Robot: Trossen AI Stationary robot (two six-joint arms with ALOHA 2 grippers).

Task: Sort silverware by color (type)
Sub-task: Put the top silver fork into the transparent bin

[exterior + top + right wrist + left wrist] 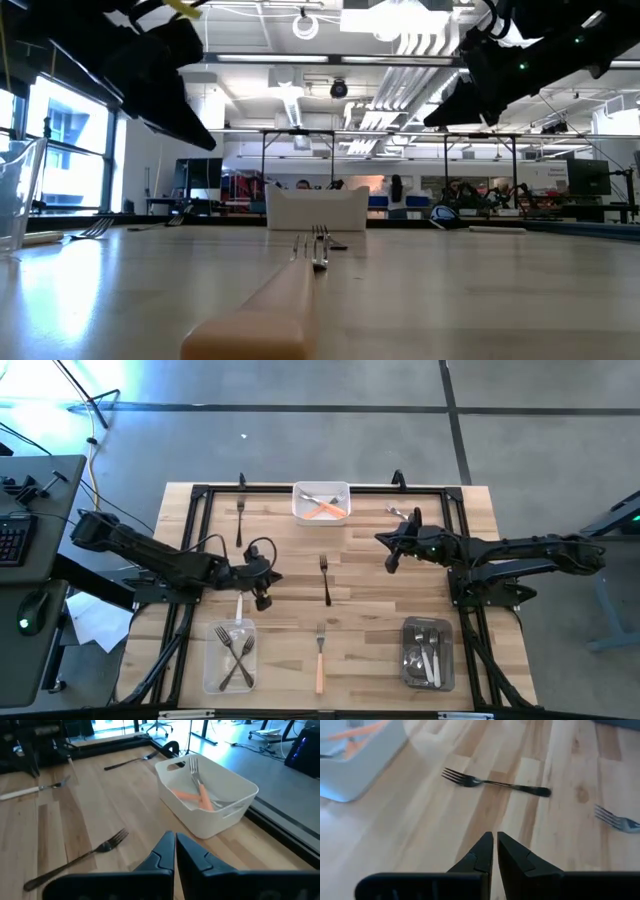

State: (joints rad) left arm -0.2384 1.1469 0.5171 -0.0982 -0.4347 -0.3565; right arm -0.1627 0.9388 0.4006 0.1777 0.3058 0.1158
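Orange forks (327,510) already in far tray (321,492); others sorted into near-left tray (212,660) and near-right tray (408,662). Left out on table (370,600): dark fork (325,578), orange-handled fork (320,655), few more. Left gripper (262,600) and right gripper (390,563) clenched, empty, above the wood.

Forks (324,578) mid-table — trays (321,502) behind, front-left and front-right, forks in each.

Pale wood-plank table (370,610), glossy metal forks (325,578), smooth white plastic tray (220,795)
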